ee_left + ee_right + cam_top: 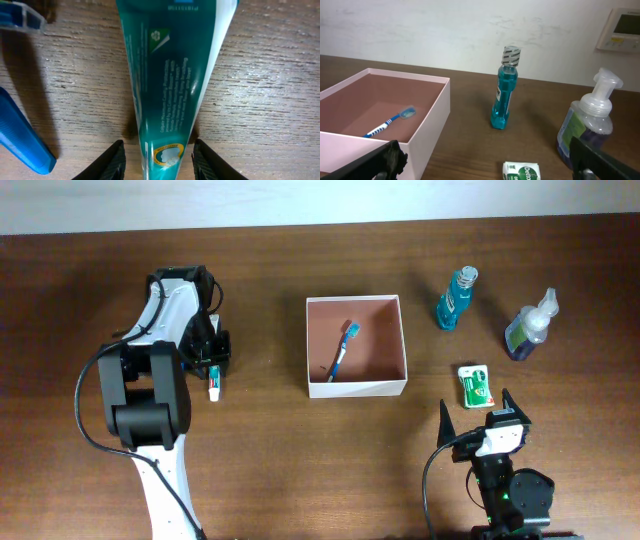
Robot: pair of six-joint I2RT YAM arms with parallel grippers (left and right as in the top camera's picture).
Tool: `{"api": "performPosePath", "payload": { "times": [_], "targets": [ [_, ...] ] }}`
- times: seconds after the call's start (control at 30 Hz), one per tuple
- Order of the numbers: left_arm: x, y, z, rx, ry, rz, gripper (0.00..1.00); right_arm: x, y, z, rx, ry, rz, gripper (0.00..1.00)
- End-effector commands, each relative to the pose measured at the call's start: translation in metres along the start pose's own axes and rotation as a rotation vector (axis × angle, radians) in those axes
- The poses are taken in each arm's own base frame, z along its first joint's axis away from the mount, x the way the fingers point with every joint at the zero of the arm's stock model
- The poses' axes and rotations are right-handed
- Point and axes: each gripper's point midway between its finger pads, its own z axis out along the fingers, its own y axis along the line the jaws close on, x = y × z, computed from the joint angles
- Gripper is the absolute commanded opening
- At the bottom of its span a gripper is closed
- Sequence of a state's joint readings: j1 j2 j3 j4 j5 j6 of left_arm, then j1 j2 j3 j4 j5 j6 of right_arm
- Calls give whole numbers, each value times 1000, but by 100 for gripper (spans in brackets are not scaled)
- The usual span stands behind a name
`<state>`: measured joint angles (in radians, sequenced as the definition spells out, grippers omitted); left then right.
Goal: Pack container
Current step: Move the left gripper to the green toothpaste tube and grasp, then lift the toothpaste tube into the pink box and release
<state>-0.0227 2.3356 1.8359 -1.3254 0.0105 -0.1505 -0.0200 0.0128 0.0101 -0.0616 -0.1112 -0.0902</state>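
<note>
The container [357,387] is a square white-walled box with a pinkish floor at mid-table, also in the right wrist view [432,125]. A blue toothbrush [342,352] [390,121] lies inside it. To its left a teal toothpaste tube [213,387] lies flat on the wood. My left gripper [211,370] is low over it. In the left wrist view the tube [170,75] runs between the fingers of the left gripper [158,160], with a slim gap on each side. My right gripper [476,405] [490,167] stands wide open near the front edge, holding nothing.
A teal mouthwash bottle [455,298] [503,95] and a pump soap bottle [530,325] [587,125] stand at the back right. A green-and-white soap packet [474,385] [521,172] lies just ahead of my right gripper. A blue object [25,140] lies beside the tube.
</note>
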Motion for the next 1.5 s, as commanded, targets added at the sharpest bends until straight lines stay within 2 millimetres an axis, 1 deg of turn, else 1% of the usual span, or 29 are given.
{"api": "performPosePath", "payload": {
  "times": [0.0, 0.1, 0.13, 0.17, 0.33, 0.43, 0.5, 0.6, 0.7, 0.8, 0.9, 1.0, 1.07, 1.17, 1.23, 1.3, 1.4, 1.47],
  "targets": [
    [2, 5, -6, -7, -18, 4, 44, 2, 0, 0, -3, 1, -6, 98],
    [4, 5, -3, -8, -9, 4, 43, 2, 0, 0, -3, 1, -6, 98],
    [5, 5, -2, -8, -6, 4, 39, 2, 0, 0, -3, 1, -6, 98],
    [6, 5, -1, -8, -3, 4, 37, 2, 0, 0, -3, 1, -6, 98],
    [6, 5, 0, -9, 0, 4, 30, 2, 0, 0, -3, 1, -6, 98],
    [6, 5, 0, -9, 0, 4, 21, 2, 0, 0, -3, 1, -6, 98],
    [6, 5, 0, -8, 0, 4, 13, 2, 0, 0, -3, 1, -6, 98],
    [4, 4, -3, -6, -9, 4, 12, 2, 0, 0, -3, 1, -6, 99],
    [-1, 3, -11, -1, -31, 4, 12, 2, 0, 0, -3, 1, -6, 98],
    [-5, 2, -24, 3, -56, 5, 12, 2, 0, 0, -3, 1, -6, 98],
    [-6, -1, -45, 6, -82, 12, 12, 2, 0, 0, -3, 1, -6, 98],
    [-7, -9, -72, 9, -126, 30, 11, 2, 0, 0, -3, 1, -6, 98],
    [-8, -21, -95, 24, -170, 53, 11, 2, 0, 0, -3, 1, -6, 98],
    [-6, -49, -128, 77, -236, 104, 11, 2, 0, 0, -3, 1, -6, 98],
    [-2, -74, -150, 124, -282, 152, 11, 2, 0, 0, -3, 1, -6, 98],
    [4, -105, -170, 172, -332, 215, 11, 2, 0, 0, -3, 1, -6, 99],
    [14, -143, -184, 197, -385, 302, 11, 2, 0, 0, -3, 1, -6, 98],
    [21, -168, -186, 201, -405, 361, 11, 2, 0, 0, -3, 1, -6, 98]
  ]
}}
